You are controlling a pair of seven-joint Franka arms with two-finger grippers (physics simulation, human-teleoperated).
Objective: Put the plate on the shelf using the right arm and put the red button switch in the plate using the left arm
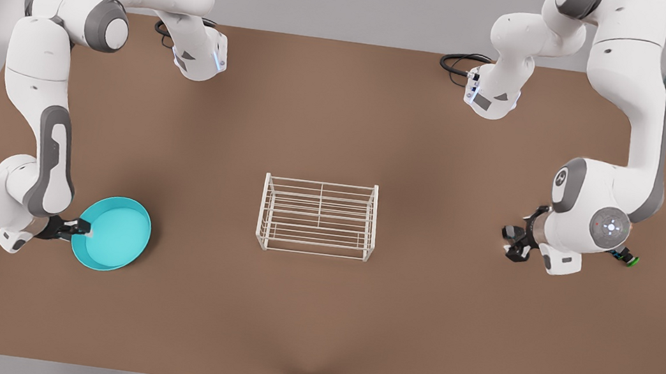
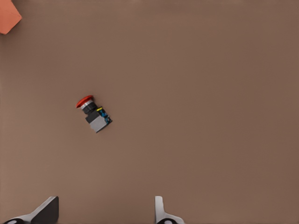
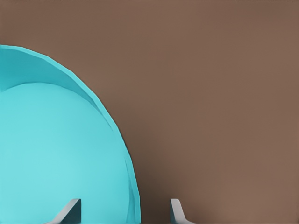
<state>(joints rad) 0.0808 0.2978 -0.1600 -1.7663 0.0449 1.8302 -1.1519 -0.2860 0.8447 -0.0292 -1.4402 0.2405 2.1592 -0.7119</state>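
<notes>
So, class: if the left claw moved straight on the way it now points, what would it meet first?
Probably bare table. The left claw is open and points down at it; the red button switch lies ahead but off to one side.

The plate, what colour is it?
Turquoise. The plate shows best in the front view.

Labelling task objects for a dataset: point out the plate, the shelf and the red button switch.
plate (image 1: pixel 114 232): front view, its turquoise floor.
shelf (image 1: pixel 317 217): front view, top tier bars.
red button switch (image 2: pixel 95 115): left wrist view, its black body.
</notes>
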